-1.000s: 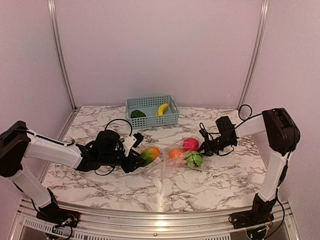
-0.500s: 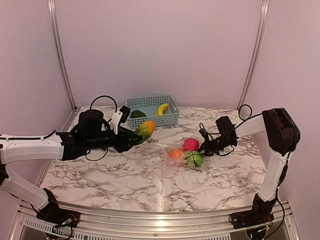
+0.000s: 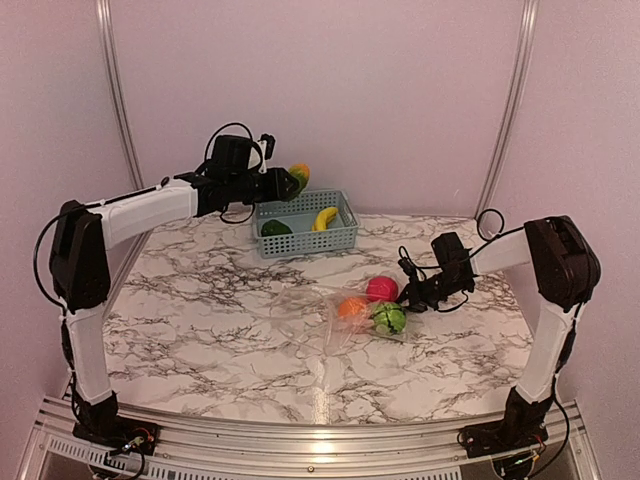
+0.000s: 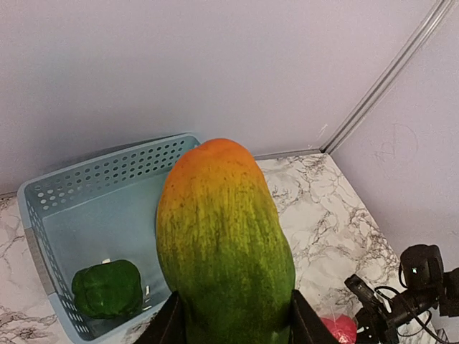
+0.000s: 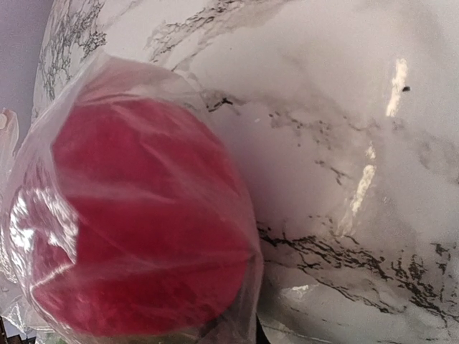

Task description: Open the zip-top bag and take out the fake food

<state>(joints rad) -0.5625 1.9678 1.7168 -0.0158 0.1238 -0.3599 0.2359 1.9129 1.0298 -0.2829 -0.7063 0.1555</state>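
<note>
My left gripper is shut on a green-to-orange fake fruit and holds it in the air above the blue basket's left end; the fruit fills the left wrist view between my two fingers. The clear zip-top bag lies crumpled mid-table with an orange fruit, a red round fruit and a light green leafy piece in it. My right gripper is low at the bag's right edge, shut on the plastic beside the red fruit.
The light blue slatted basket stands at the back against the wall, holding a dark green pepper and a yellow banana. The pepper shows in the basket below my left gripper. Metal posts stand in both back corners.
My left arm has lifted the green-orange fruit from beside the bag and swung it up and back to above the basket. The right arm and the bag have not moved.
</note>
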